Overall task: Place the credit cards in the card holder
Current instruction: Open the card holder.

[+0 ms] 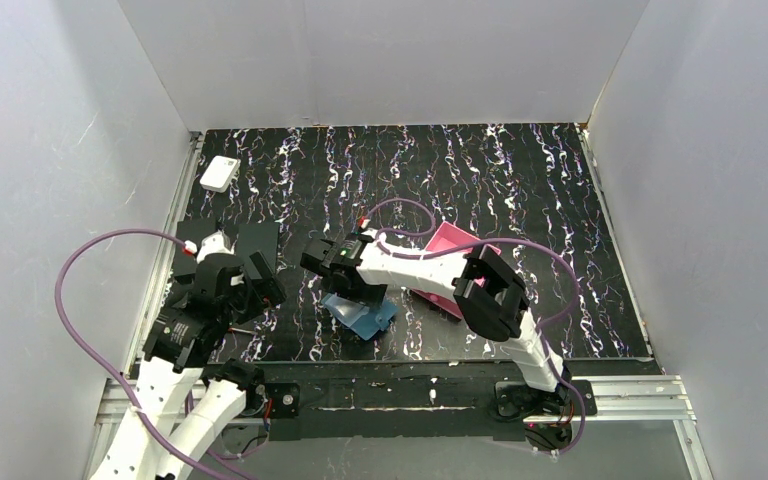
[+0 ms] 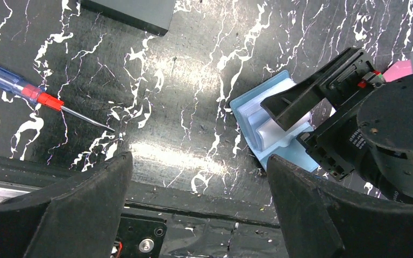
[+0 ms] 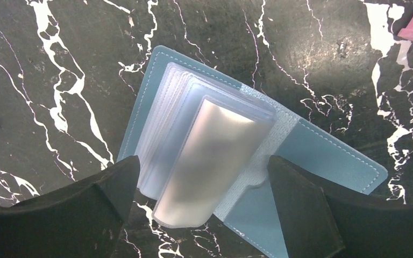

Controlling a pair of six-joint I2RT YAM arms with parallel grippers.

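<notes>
The card holder [image 1: 362, 316] lies open on the black marbled table near the front edge. It is teal-blue, with a stack of clear plastic sleeves [image 3: 215, 145] fanned up from its middle. My right gripper [image 3: 201, 183] hovers just above it, open and empty, with one finger on each side of the sleeves. It also shows in the top view [image 1: 345, 285]. My left gripper [image 2: 199, 177] is open and empty above the table's front edge, left of the card holder [image 2: 266, 126]; in the top view it sits at the left [image 1: 260, 280]. No credit cards show in any view.
A pink tray [image 1: 452, 262] lies right of the card holder, under the right arm. A black flat slab [image 1: 256, 240] and a small white box [image 1: 220, 173] are at the back left. A screwdriver [image 2: 29, 91] with a blue handle lies near my left gripper. White walls enclose the table.
</notes>
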